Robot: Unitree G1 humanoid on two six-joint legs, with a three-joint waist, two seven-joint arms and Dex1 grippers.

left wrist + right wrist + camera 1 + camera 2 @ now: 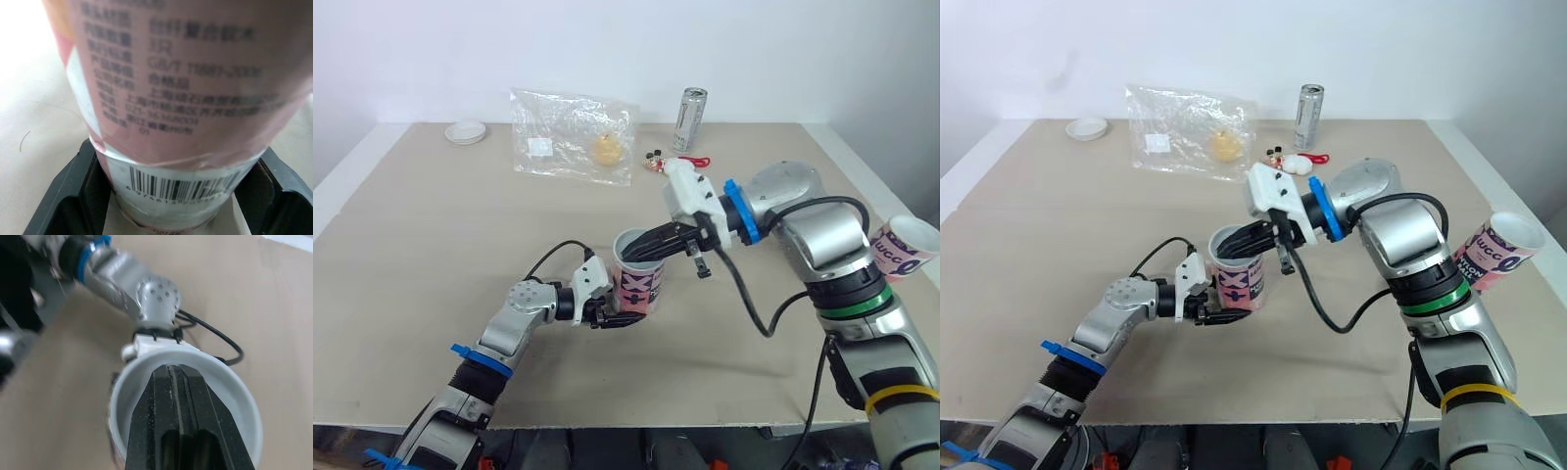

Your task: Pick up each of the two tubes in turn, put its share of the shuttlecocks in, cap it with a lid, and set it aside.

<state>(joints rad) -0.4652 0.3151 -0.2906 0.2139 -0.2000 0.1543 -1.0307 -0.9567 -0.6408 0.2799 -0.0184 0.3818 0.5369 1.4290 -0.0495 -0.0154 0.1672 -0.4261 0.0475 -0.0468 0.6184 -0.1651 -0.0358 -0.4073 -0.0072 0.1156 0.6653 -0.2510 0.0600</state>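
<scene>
A pink and white tube [639,276] stands open-mouthed in the middle of the table, leaning slightly. My left gripper [610,313] is shut on its lower part; the black fingers [63,196] clamp the barcode end of the tube [181,98]. My right gripper [644,252] is shut, and its fingertips reach just inside the tube's white rim [128,382]. I can see only my right fingers and the white wall inside the tube. A second tube [904,247] with an open white mouth lies tilted at the table's right edge, beside my right arm.
At the back of the table [431,255] lie a clear plastic bag [573,137], a silver can [691,119], a small white lid [467,131] and a few small white and red items [1295,162]. My left arm's cable loops beside the held tube.
</scene>
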